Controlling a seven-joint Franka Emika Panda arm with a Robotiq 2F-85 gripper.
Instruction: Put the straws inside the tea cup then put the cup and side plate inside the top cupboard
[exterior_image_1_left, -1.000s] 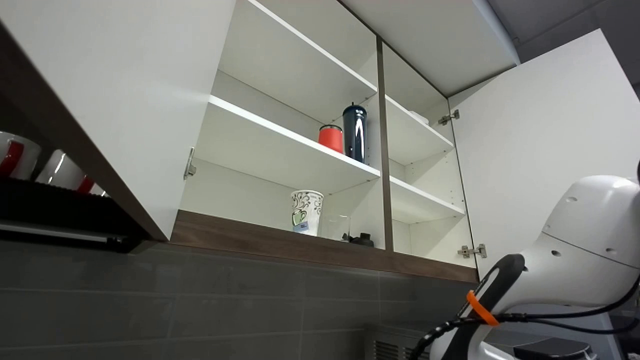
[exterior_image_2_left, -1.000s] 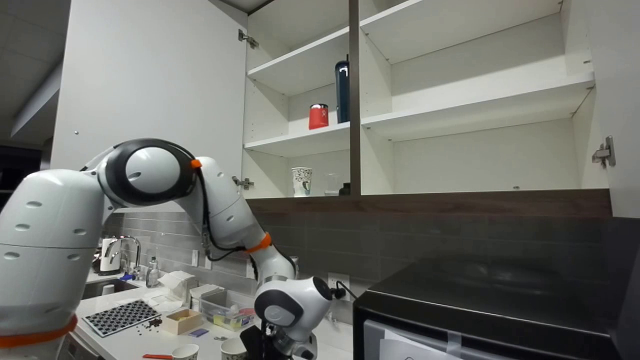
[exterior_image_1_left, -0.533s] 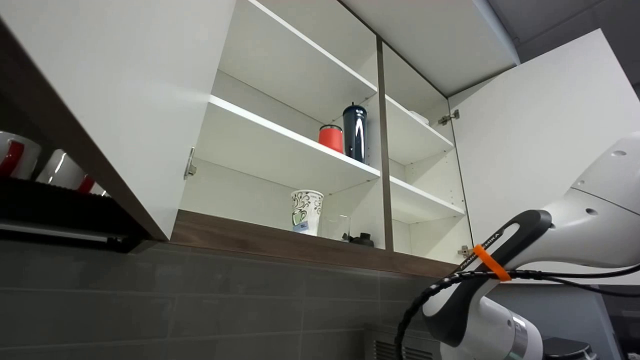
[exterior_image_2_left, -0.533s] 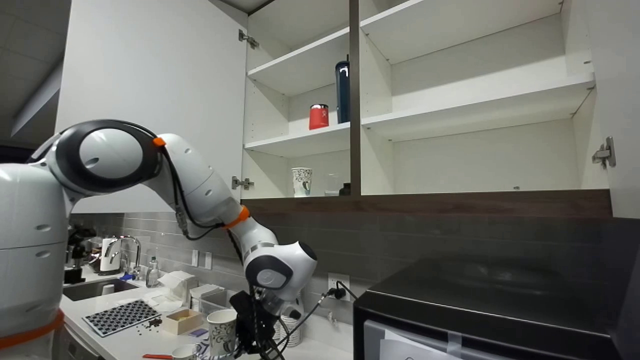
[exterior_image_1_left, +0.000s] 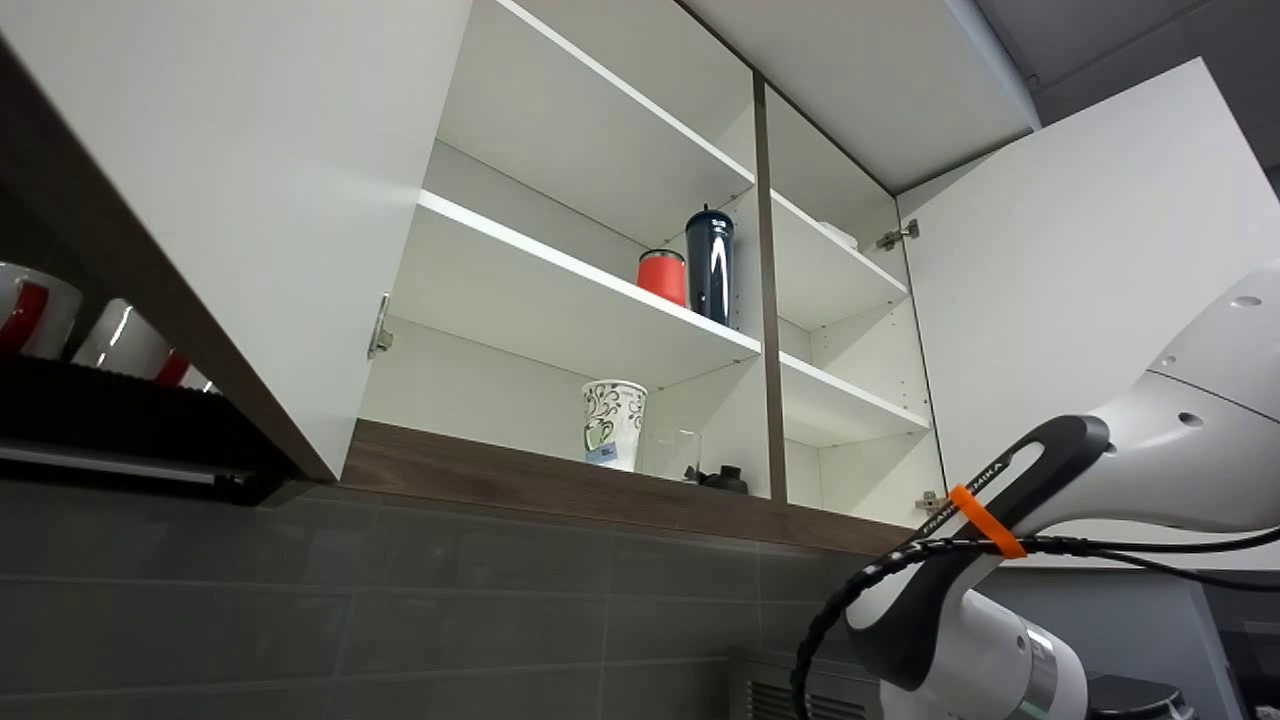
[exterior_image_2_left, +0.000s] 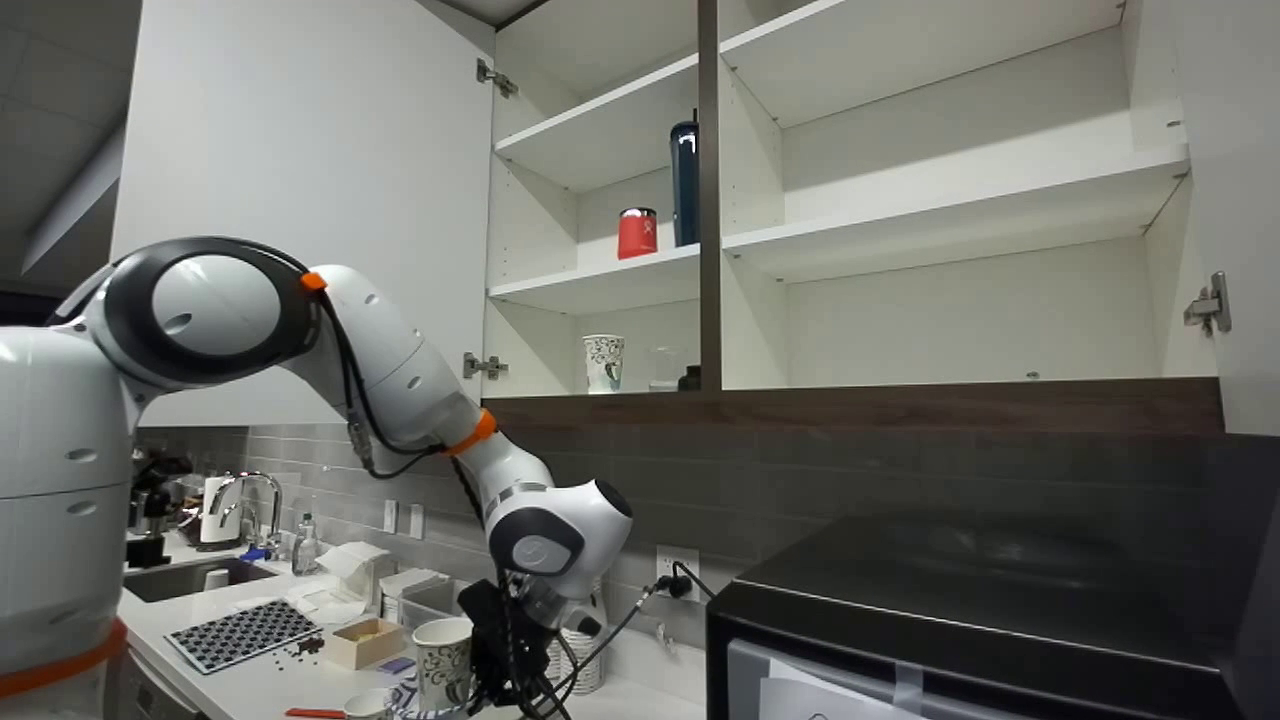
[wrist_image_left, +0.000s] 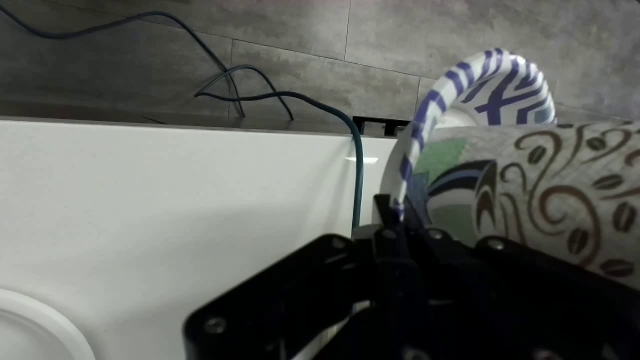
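You have the claw (wrist_image_left: 397, 212) clenched on the rim of the side plate (wrist_image_left: 432, 102), and the tea cup (wrist_image_left: 530, 200) stands on that plate, just right of the grip in the wrist view. In an exterior view the cup looks upright, and the pair sits low, to the left of the big black box (exterior_image_2_left: 950, 570). The plate seems to be off the counter (wrist_image_left: 175, 200), but its underside is hidden, so treat that as a guess.

I'd put you somewhere past the middle of the task. The straws are the doubtful part: you can't make any out above the cup's rim, and too little of its inside shows to say whether they are in there. With the cup set on the plate, you look ready to carry both in one go.

The cupboard (exterior_image_2_left: 980, 320) stands open, above and to the right, but neither cup nor plate is in it yet. The patterned beaker (exterior_image_2_left: 603, 362) at its left end looks like a different cup. What's left, as I judge it: raise the pair, bring it in over the bottom edge, set the plate down level and let go.
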